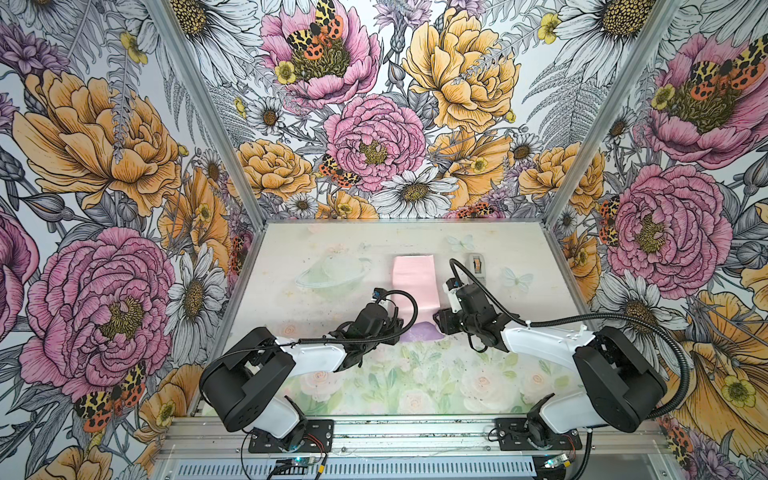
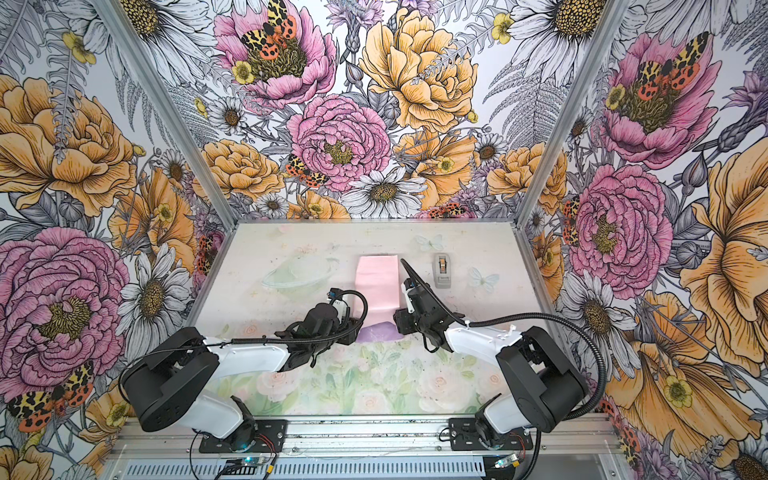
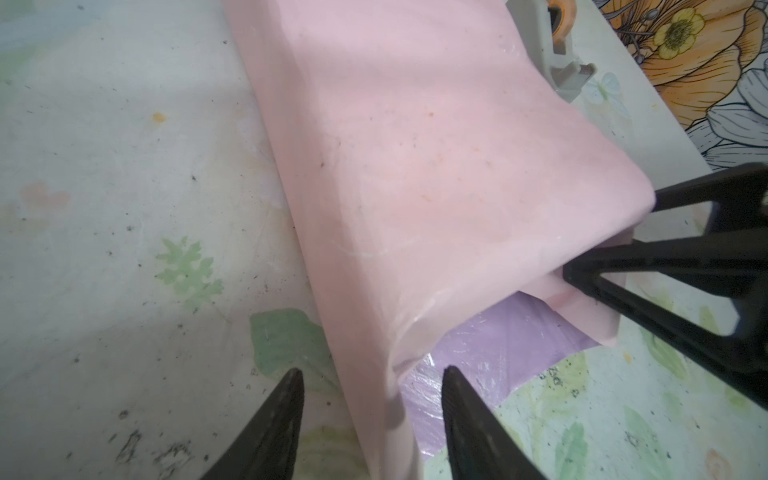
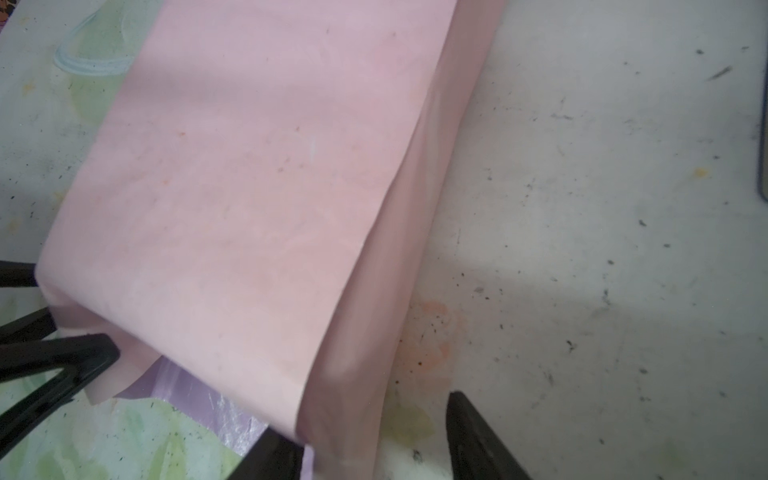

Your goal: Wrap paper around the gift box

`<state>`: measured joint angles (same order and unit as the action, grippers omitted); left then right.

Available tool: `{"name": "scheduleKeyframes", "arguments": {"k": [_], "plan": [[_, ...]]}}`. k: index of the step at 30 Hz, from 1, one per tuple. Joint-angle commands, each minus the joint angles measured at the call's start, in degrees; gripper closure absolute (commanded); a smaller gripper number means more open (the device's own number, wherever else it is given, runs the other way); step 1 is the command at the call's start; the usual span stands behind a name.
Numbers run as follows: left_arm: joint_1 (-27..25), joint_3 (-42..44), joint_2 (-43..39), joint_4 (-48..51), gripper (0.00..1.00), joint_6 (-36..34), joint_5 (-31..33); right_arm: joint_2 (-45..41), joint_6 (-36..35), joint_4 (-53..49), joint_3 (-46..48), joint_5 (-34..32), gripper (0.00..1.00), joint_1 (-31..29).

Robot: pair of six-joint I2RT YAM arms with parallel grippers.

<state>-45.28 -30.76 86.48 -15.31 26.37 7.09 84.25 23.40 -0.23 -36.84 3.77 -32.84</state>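
Note:
The paper (image 1: 413, 282) (image 2: 376, 282) lies folded into a long band, pale pink face up, with a lilac flap (image 1: 417, 332) at its near end. The gift box is hidden, and the paper bulges over something. In the left wrist view my left gripper (image 3: 372, 376) is open and straddles one near side fold of the paper (image 3: 415, 166). In the right wrist view my right gripper (image 4: 365, 419) is open and straddles the opposite side fold of the paper (image 4: 249, 187). In both top views the two grippers (image 1: 398, 330) (image 1: 440, 326) flank the near end.
A small grey tape dispenser (image 1: 477, 266) (image 2: 442, 270) stands on the table just right of the paper's far part. Floral walls enclose the table (image 1: 332, 374) on three sides. Both arms reach in from the front rail.

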Motion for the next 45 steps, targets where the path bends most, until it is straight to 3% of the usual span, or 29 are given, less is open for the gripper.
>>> {"name": "scheduleKeyframes", "arguments": {"k": [1, 17, 35, 37, 40, 45], "plan": [[-0.8, -1.5, 2.2, 0.9, 0.46, -0.9, 3.4, 1.5, 1.1, 2.5, 0.7, -2.7, 0.45, -0.9], [-3.7, -2.8, 5.1, 0.9, 0.57, 0.6, 10.7, 5.7, 4.6, 7.1, 0.5, -11.4, 0.58, -4.6], [-5.1, -4.9, 8.6, -0.7, 0.74, 0.4, 12.6, 8.1, 6.9, 10.8, 0.2, -12.8, 0.77, -5.9], [-5.2, -4.9, 8.7, -0.7, 0.75, 0.5, 12.7, 8.4, 7.1, 10.7, 0.0, -12.2, 0.74, -5.9], [-5.2, -4.9, 8.6, -0.6, 0.76, 0.6, 12.9, 7.6, 6.6, 7.7, -1.2, -10.3, 0.52, -5.9], [-5.3, -4.5, 8.2, -0.6, 0.76, 0.7, 12.8, 4.7, 4.6, 1.3, -3.1, -7.5, 0.5, -5.5]]}}
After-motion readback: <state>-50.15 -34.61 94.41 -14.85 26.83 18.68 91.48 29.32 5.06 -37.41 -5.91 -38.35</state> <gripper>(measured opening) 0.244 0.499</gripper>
